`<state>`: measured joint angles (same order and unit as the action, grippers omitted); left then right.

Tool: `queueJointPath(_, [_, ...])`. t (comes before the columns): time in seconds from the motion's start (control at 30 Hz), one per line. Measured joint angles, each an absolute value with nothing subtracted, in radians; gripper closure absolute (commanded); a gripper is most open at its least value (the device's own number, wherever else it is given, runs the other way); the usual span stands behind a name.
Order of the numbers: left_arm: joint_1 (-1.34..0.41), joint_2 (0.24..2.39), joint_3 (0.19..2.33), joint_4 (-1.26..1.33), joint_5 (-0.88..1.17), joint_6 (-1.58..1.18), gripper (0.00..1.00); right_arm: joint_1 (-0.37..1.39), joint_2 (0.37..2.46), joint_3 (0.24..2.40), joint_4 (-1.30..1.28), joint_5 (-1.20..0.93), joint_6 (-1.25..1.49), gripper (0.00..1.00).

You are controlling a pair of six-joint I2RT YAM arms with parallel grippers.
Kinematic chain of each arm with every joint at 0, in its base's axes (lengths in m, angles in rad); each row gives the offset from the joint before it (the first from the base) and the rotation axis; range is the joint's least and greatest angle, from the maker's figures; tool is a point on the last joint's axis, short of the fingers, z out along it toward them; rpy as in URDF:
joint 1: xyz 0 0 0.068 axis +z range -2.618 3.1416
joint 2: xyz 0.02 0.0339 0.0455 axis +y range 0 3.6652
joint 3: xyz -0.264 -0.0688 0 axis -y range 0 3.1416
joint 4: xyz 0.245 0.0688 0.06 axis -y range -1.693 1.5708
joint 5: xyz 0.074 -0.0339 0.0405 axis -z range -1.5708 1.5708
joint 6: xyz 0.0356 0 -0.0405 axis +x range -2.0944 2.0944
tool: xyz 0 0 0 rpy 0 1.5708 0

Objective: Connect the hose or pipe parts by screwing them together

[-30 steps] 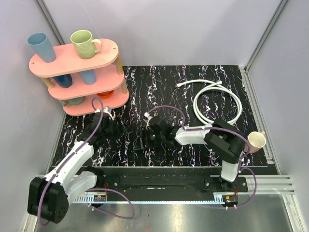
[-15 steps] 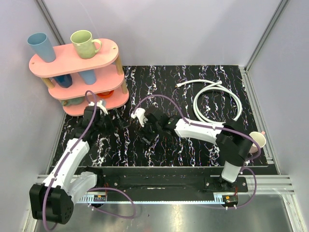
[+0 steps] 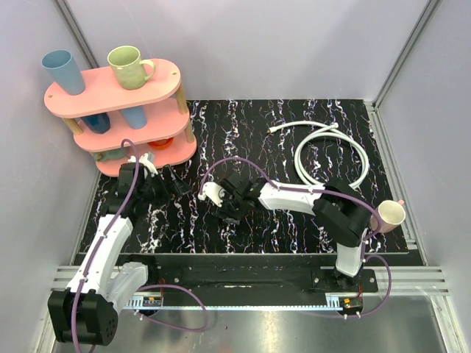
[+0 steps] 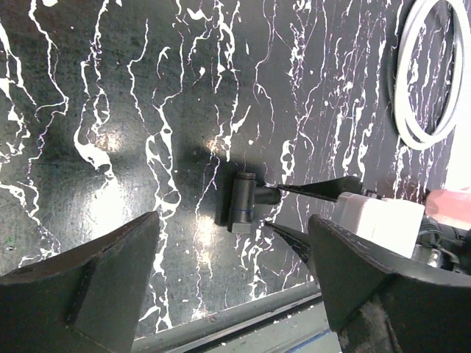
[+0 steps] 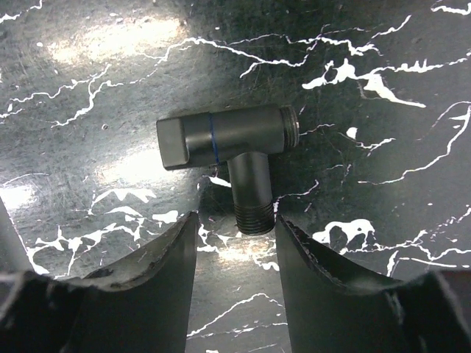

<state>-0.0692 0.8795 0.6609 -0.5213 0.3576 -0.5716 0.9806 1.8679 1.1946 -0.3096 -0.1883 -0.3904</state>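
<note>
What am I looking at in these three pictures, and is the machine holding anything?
Two robot arms are bolted to a black marbled table. One picture looks down from above; the other two come from a camera on each arm's wrist. On the table are a coiled white hose, a dark T-shaped pipe fitting and a pink shelf of cups. The left gripper and right gripper are open, holding nothing; the right one's fingers flank the fitting's threaded stub.

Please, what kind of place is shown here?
Probably a robot test cell: plain grey walls, a metal mounting rail, and staged props, a pink shelf with cups and a white hose.
</note>
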Motion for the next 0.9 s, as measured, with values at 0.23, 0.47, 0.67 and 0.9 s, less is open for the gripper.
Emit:
queueJointPath(0.23, [-0.054, 0.897, 0.661, -0.513, 0.430, -0.569, 0.19, 0.981, 1.897, 1.194, -0.296, -0.202, -0.400, 0.65])
queueJointPath(0.47, [-0.053, 0.931, 0.661, -0.498, 0.495, -0.568, 0.30, 0.981, 1.899, 1.170, -0.229, -0.200, -0.392, 1.00])
queueJointPath(0.67, [-0.053, 0.947, 0.661, -0.484, 0.572, -0.548, 0.31, 0.981, 1.851, 1.111, -0.177, -0.149, -0.389, 1.00])
queueJointPath(0.9, [-0.055, 0.980, 0.641, -0.364, 0.775, -0.546, 0.32, 0.980, 1.596, 1.000, -0.145, -0.127, -0.389, 1.00])
